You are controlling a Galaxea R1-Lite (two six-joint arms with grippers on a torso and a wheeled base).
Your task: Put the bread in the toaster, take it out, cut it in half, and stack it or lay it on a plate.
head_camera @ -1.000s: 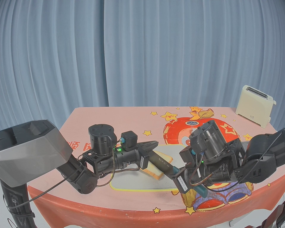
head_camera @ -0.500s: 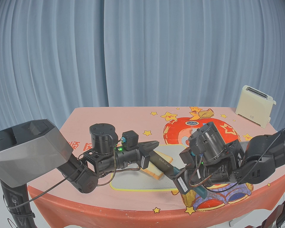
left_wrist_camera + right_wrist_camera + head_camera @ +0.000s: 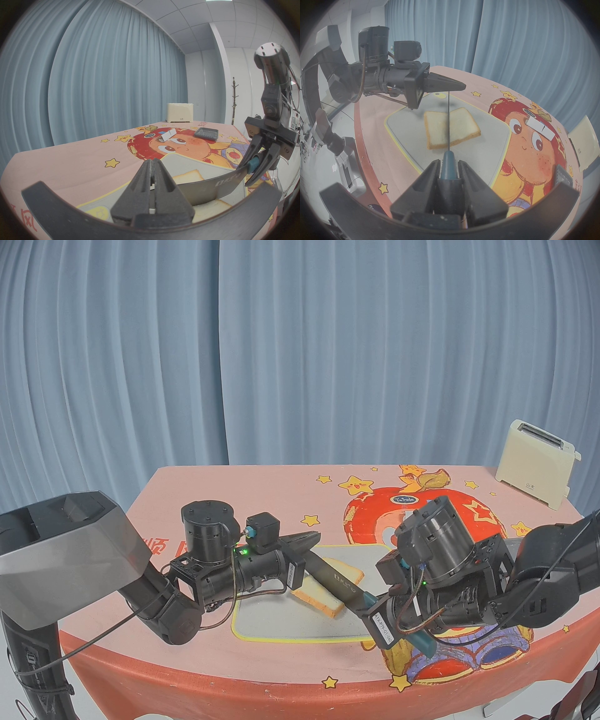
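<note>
The left pincer (image 3: 310, 539), closed on nothing, has slid back toward nine o'clock, and its tip now sits just off the bread's (image 3: 315, 597) far edge. The right pincer (image 3: 379, 609) stays clamped on the knife's (image 3: 335, 581) teal handle, with the blade laid across the slice on the cutting board (image 3: 275, 622) mid-counter. With no brace on it, the slice may skid under the cut.

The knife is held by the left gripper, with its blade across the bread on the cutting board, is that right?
No, the right gripper holds the knife, fingers shut on its teal handle; the right wrist view shows this. The blade does lie across the bread on the cutting board.
</note>
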